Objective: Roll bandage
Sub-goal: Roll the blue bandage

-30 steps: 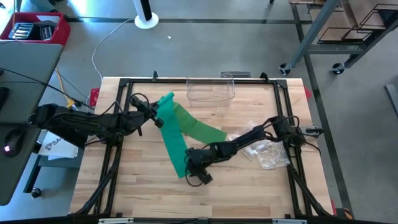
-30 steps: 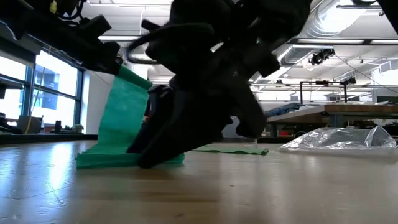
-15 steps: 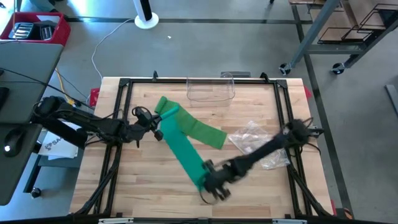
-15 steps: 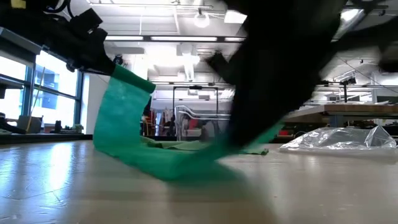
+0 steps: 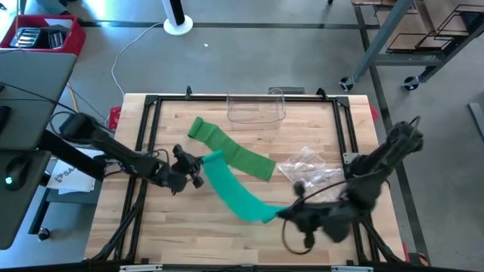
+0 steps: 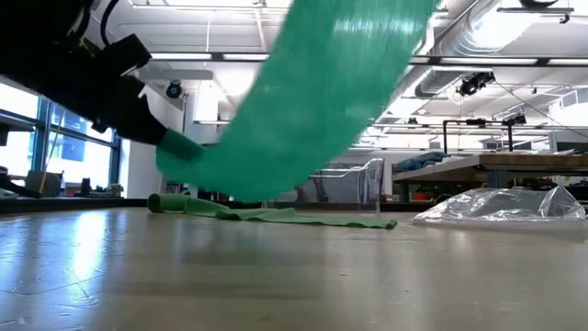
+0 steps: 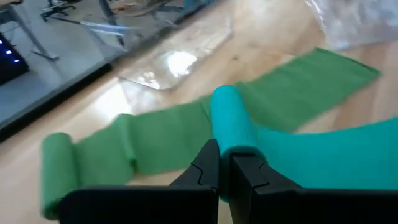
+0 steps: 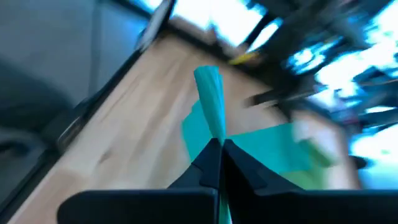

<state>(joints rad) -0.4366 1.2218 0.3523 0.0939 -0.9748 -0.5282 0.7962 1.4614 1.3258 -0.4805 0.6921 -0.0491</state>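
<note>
Over on the left side of the table [image 5: 151, 227], the left gripper [image 5: 198, 171] has its fingers pinched tight on one end of the teal bandage [image 5: 236, 192]; the left wrist view shows the two dark fingers [image 7: 208, 169] pressed together around the bunched, partly rolled end of the band. From there the teal bandage hangs in a slack curve across the middle of the wood, lifted off the surface, and in the low view it sweeps up as a broad green sheet [image 6: 322, 92] above the tabletop. Just behind it a second, darker green bandage [image 5: 231, 149] lies flat on the table, one end rolled up near the back left. Further back sits a clear plastic container [image 5: 255, 109], upright at the table's far edge. Moving right, a crumpled clear plastic bag [image 5: 306, 168] rests on the wood. And at the front right, the right gripper [image 5: 286, 214] is clamped on the other end of the teal bandage, fingers [image 8: 210, 160] closed together with the band hanging slack ahead of them.
</note>
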